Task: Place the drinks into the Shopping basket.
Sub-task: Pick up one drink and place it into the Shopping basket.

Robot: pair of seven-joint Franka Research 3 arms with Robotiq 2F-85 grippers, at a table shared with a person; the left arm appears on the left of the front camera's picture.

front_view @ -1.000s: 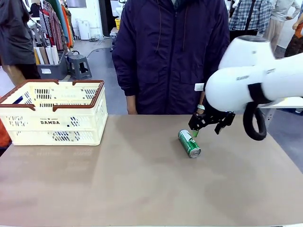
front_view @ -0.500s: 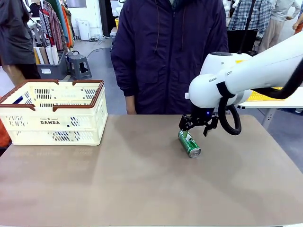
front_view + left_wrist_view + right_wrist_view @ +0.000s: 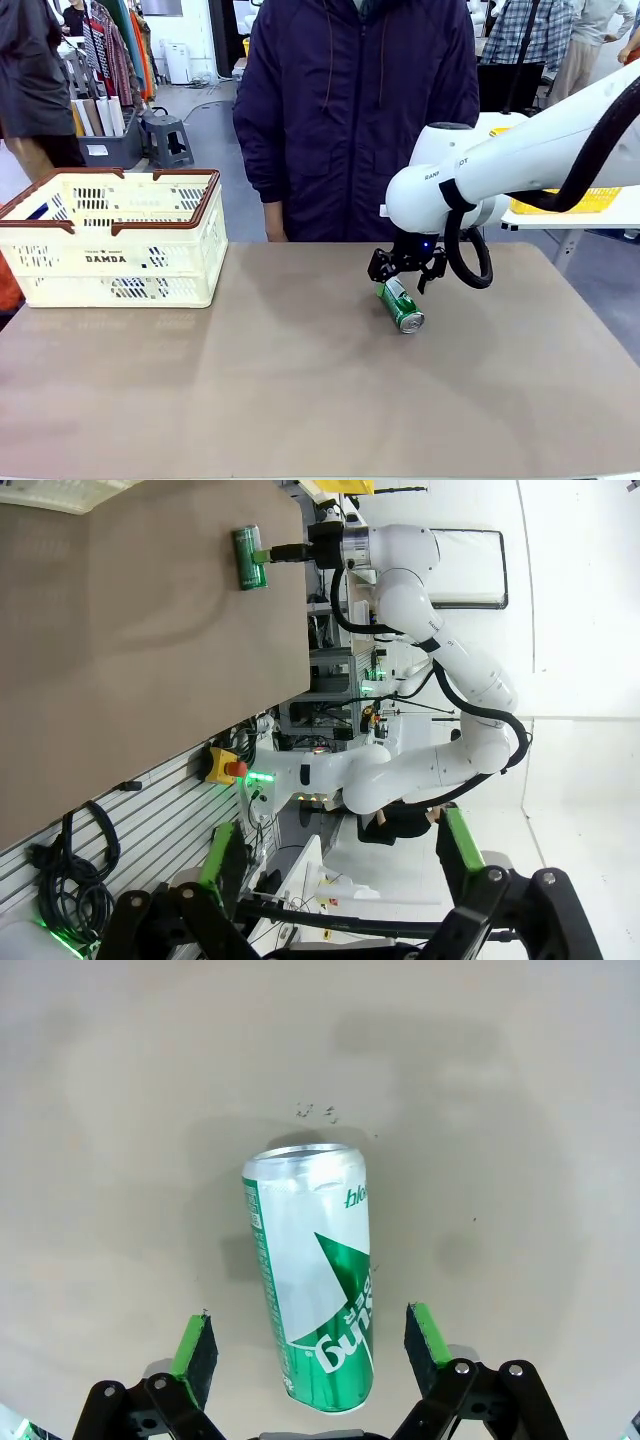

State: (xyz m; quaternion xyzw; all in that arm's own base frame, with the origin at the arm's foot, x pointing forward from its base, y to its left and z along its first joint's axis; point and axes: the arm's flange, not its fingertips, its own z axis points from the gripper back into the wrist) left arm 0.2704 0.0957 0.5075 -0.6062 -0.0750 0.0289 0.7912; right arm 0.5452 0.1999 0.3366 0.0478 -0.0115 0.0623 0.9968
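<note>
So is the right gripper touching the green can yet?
Apart. The right wrist view shows the right gripper open, with table visible between each green pad and the green can lying between them.

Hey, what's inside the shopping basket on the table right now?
Through the open top of the Shopping basket, the far slotted wall and a dark blue bit at the left corner show. The near wall hides the floor, so cans lying there cannot be ruled out.

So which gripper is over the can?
The right gripper: its open fingers straddle the green can lying on its side. The left gripper hangs off the table, open.
</note>
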